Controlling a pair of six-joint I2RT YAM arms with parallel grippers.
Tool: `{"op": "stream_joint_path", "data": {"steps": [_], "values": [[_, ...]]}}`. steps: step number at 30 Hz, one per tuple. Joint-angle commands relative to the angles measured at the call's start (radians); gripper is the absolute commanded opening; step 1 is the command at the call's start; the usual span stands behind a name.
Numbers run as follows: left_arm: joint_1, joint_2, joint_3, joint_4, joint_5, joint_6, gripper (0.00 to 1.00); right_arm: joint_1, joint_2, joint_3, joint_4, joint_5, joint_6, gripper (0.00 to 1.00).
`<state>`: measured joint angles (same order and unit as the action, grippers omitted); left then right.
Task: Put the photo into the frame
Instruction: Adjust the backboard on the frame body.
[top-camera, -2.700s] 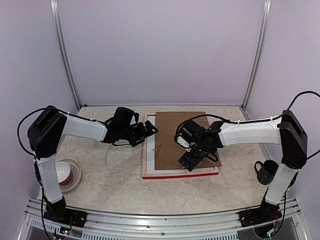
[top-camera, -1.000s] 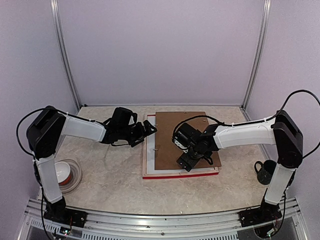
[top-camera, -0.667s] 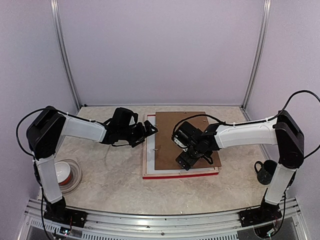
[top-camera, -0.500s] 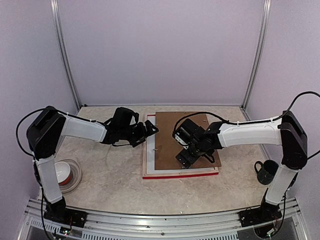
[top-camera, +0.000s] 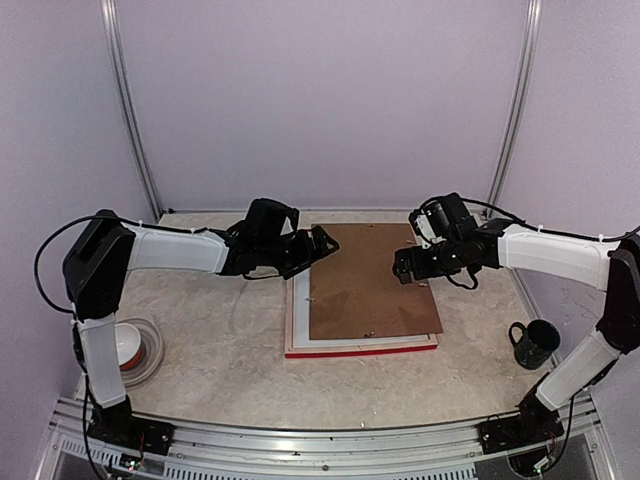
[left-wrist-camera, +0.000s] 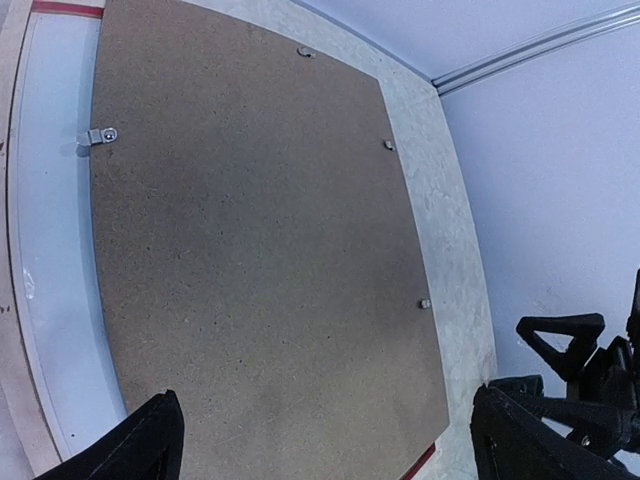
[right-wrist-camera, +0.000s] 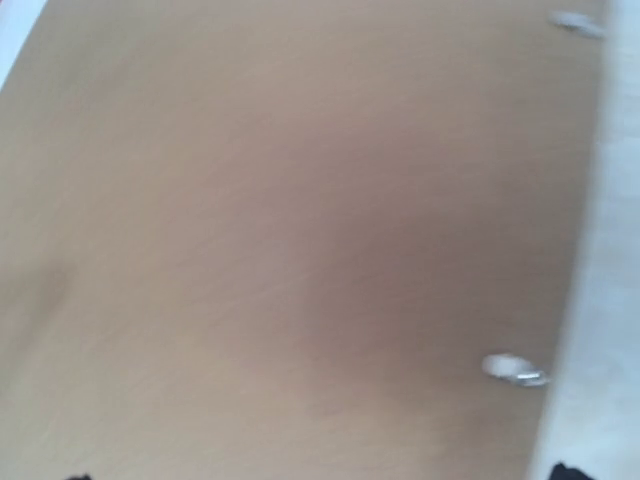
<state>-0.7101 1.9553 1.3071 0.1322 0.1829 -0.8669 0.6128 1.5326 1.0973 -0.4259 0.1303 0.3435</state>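
A: The frame (top-camera: 360, 351) lies mid-table with the brown backing board (top-camera: 370, 285) askew on it. Where's the photo?

B: Hidden, probably underneath. The left gripper (top-camera: 325, 243) and right gripper (top-camera: 400, 268) hover spread and empty. Pushing the crooked board could jam it, and a clip (left-wrist-camera: 97, 135) might snag.

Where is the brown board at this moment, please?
In the top view, the brown board lies flat in the middle of the table, slightly askew on the frame, with the dark mug to its right.
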Motion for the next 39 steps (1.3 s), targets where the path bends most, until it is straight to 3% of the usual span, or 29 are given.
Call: {"op": "stream_joint_path", "data": {"steps": [1, 5, 13, 39], "values": [[-0.031, 0.047, 0.055, -0.127, -0.113, 0.058, 0.99, -0.099, -0.039, -0.053, 0.052, -0.101, 0.074, 0.99], [-0.051, 0.078, 0.114, -0.237, -0.201, 0.103, 0.99, -0.161, -0.035, -0.067, 0.064, -0.127, 0.091, 0.99], [-0.06, 0.14, 0.169, -0.291, -0.223, 0.141, 0.99, -0.234, -0.015, -0.079, 0.075, -0.154, 0.116, 0.99], [-0.089, 0.114, 0.068, -0.25, -0.131, 0.105, 0.99, -0.367, 0.048, -0.123, 0.219, -0.307, 0.176, 0.98]]}}
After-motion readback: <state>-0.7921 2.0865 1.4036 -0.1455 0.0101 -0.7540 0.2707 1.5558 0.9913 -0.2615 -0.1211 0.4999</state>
